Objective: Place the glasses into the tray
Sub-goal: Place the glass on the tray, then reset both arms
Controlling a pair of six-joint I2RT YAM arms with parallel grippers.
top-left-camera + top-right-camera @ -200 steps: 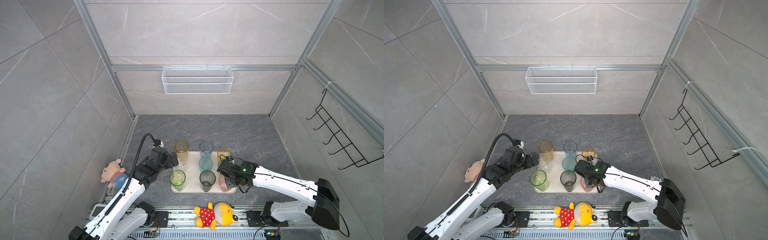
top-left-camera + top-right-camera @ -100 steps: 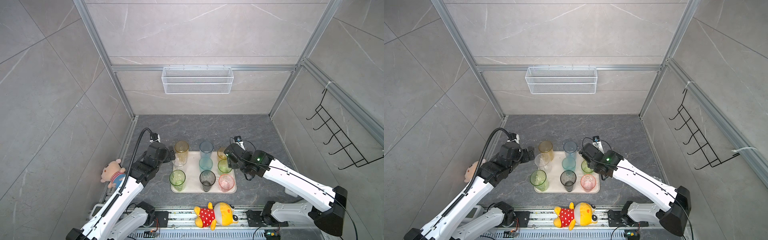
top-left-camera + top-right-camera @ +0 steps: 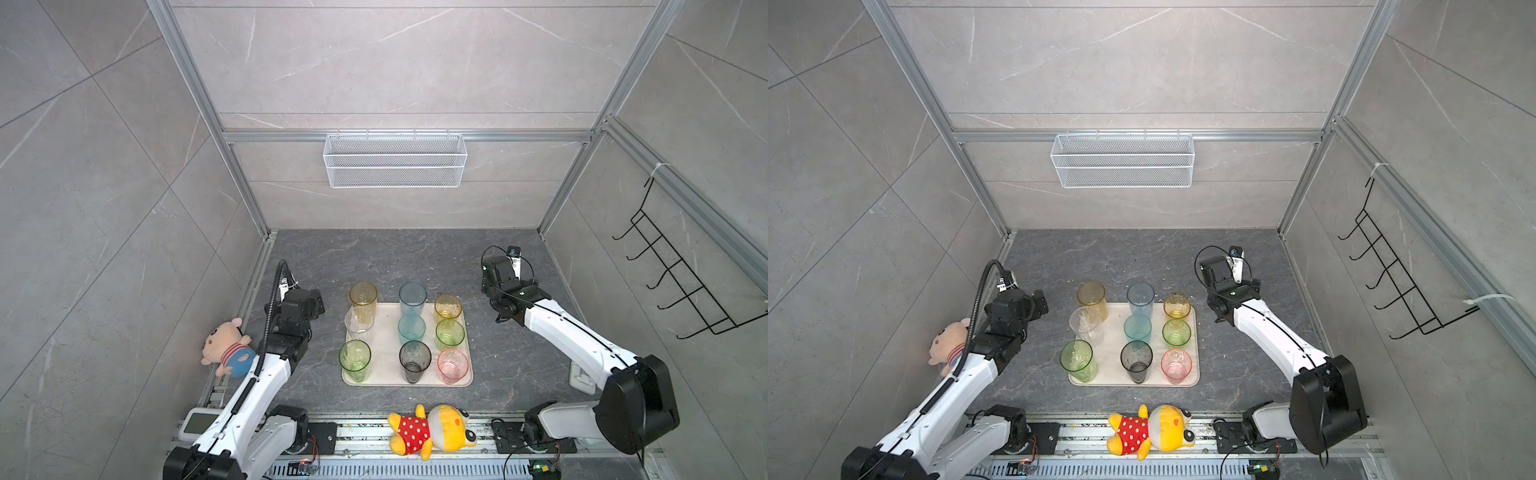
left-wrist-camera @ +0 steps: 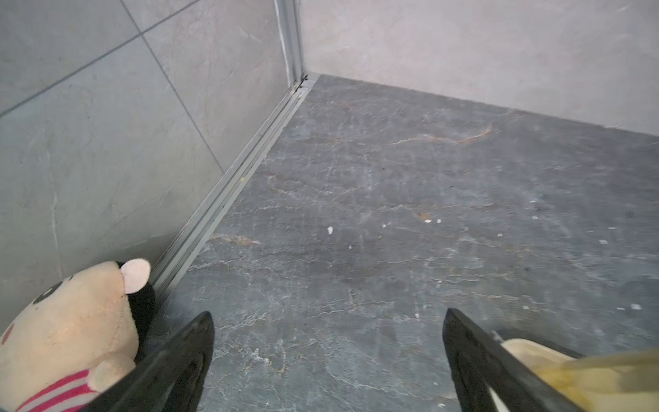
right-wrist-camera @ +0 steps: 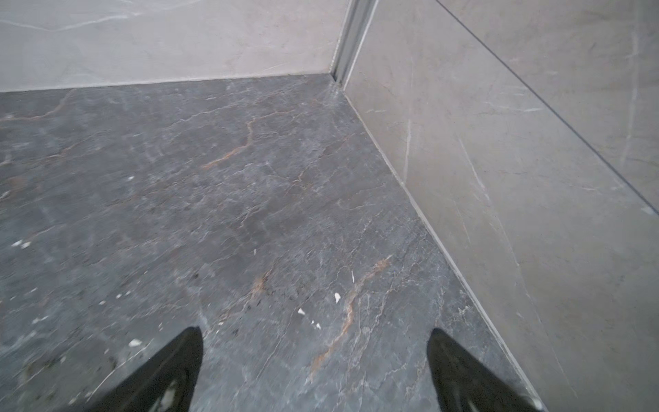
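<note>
Right gripper (image 5: 313,332): jaws spread wide, nothing between them, bare floor (image 5: 249,199) beneath. Left gripper (image 4: 328,315): likewise wide and empty, with a plush toy (image 4: 71,321) just beside one finger, and the tray (image 4: 524,351) corner with an amber glass (image 4: 588,371) beside the other. Both stand clear of the load, consistent with placement being complete. In a top view the tray lies between the two grippers, near each and touching neither. All nine glasses (image 3: 411,328) appear upright inside it.
</note>
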